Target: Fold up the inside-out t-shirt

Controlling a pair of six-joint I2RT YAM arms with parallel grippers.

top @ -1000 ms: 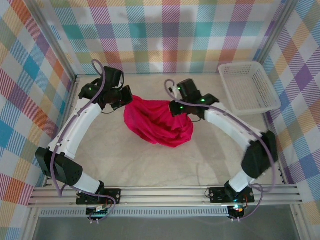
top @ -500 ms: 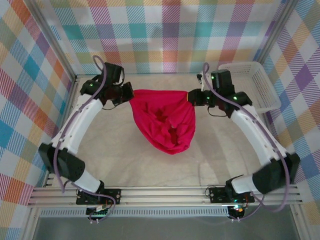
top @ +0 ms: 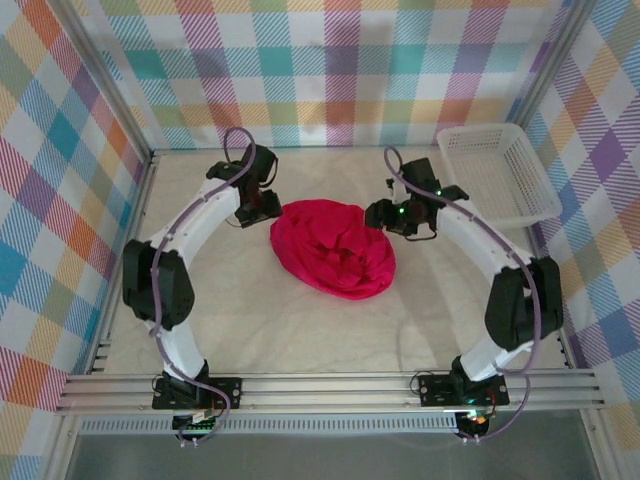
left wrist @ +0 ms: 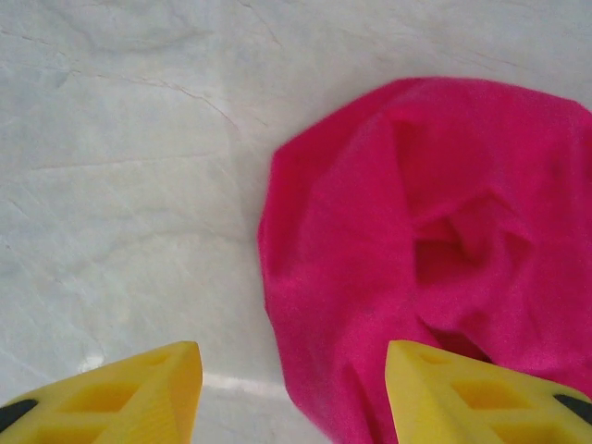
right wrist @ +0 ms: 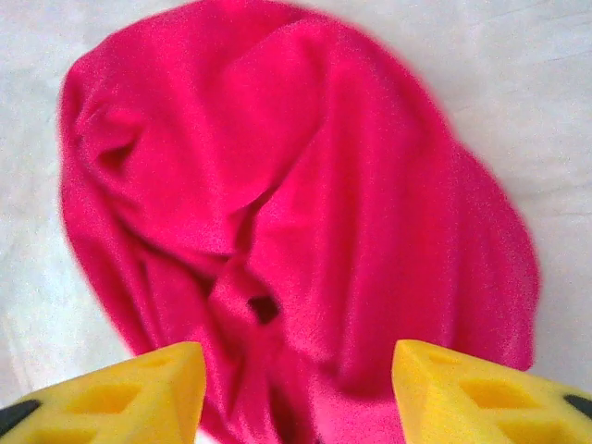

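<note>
The crumpled red t-shirt (top: 333, 248) is lying mid-table (top: 250, 310), its long axis slanting far-left to near-right. Both arms are arching inward, with the left gripper (top: 262, 207) and right gripper (top: 386, 216) flanking it, fingers spread and gripping nothing.

Robot lab cell, plaid walls (top: 340, 70), alu frame (top: 330, 392)

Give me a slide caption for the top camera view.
Crumpled bright red fabric t-shirt on pale table between open left gripper and open right gripper; white plastic basket far right.
</note>
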